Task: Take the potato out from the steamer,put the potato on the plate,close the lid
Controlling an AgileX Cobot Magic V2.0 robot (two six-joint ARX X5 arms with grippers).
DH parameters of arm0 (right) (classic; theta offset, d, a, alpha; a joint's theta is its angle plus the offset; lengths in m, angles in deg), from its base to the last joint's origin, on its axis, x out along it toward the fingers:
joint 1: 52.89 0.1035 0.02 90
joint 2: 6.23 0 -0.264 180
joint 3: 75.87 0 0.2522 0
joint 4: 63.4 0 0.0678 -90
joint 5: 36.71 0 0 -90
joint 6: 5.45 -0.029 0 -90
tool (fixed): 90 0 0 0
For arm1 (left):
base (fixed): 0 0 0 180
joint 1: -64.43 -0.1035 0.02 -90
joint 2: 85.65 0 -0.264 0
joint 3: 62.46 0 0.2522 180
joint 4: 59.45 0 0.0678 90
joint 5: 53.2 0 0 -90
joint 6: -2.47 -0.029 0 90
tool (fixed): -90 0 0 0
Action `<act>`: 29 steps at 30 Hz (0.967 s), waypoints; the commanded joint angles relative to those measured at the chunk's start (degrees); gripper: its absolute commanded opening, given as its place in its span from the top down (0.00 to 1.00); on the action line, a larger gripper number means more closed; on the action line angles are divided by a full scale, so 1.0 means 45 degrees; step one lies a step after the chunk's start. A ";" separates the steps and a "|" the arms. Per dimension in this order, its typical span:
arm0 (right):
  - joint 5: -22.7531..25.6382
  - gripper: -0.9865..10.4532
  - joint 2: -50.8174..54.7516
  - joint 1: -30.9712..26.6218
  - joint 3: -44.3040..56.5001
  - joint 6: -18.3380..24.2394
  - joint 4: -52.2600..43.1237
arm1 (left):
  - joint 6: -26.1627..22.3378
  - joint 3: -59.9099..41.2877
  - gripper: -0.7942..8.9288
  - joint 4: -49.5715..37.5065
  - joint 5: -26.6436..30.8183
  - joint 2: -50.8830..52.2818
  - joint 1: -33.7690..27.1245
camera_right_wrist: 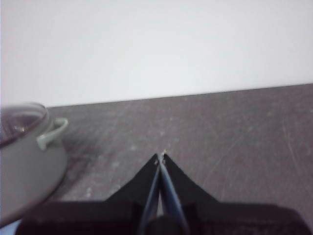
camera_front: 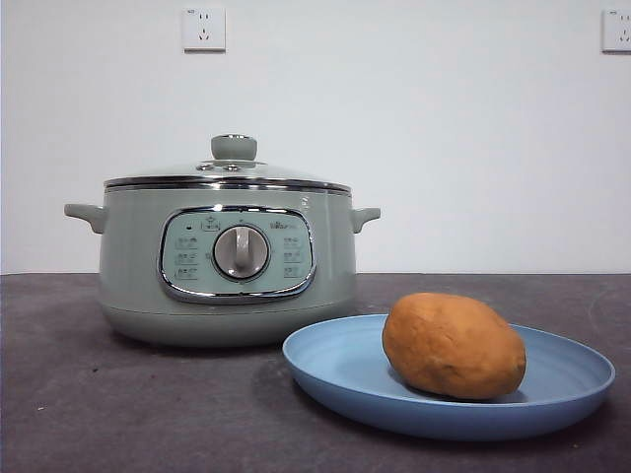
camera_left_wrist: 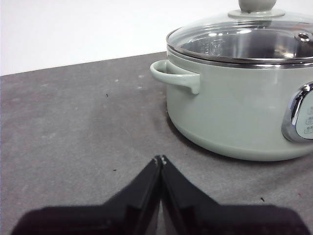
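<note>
Smooth oval potato (camera_front: 454, 345) resting on shallow blue plate (camera_front: 340, 365), just beside sage steamer (camera_front: 133, 286) (glass lid (camera_front: 233, 169) seated on chrome rim). Left gripper (camera_left_wrist: 160, 159) and right gripper (camera_right_wrist: 161, 155) pressed together, empty, above grey table (camera_front: 59, 394).

A dark grey table (camera_front: 118, 394) runs before a white wall (camera_front: 414, 128), with two white sockets (camera_front: 204, 29) at eleven and one o'clock

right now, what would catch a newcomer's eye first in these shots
The orange-brown potato lies on the light-blue plate at the table's front. Behind and beside it stands the sage-green steamer with its glass lid on. Both the left claw and right claw wait shut, holding nothing.
</note>
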 commanded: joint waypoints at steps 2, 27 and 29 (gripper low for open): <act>0.0053 0.91 0.0355 -0.0005 0.0797 0.0063 -0.0204 | 0.0087 -0.0194 0.92 -0.0024 0.0019 0.0039 -0.0039; 0.0049 0.91 0.0748 -0.0005 0.1734 -0.0083 0.1073 | 0.0087 -0.0194 0.92 -0.0024 0.0019 0.0039 -0.0039; 0.0053 0.91 0.0748 -0.0005 0.1734 -0.0083 0.1073 | 0.0087 -0.0194 0.92 -0.0024 0.0019 0.0039 -0.0039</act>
